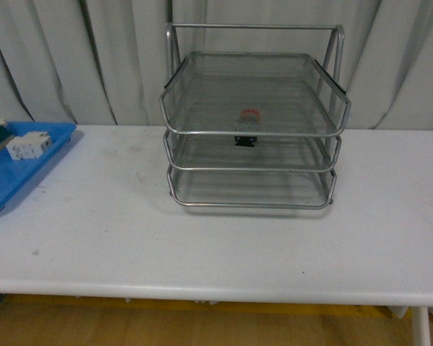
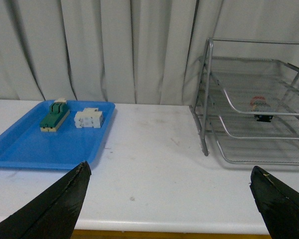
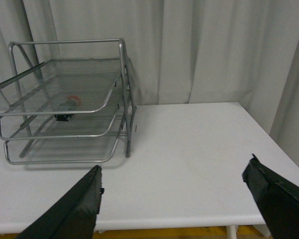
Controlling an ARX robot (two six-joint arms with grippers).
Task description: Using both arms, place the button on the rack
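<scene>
White counter in the foreground; blue tray at its left edge carries a white terminal block and a green switch block. Left tool and right tool hover above the counter, jaws spread wide, empty. Farther back, wire-mesh rack; button rests on its middle tier.

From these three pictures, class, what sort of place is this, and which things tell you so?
Probably a robot test bench or lab: a plain white table against a grey curtain, with a wire rack and a blue tray of electrical parts.
</scene>
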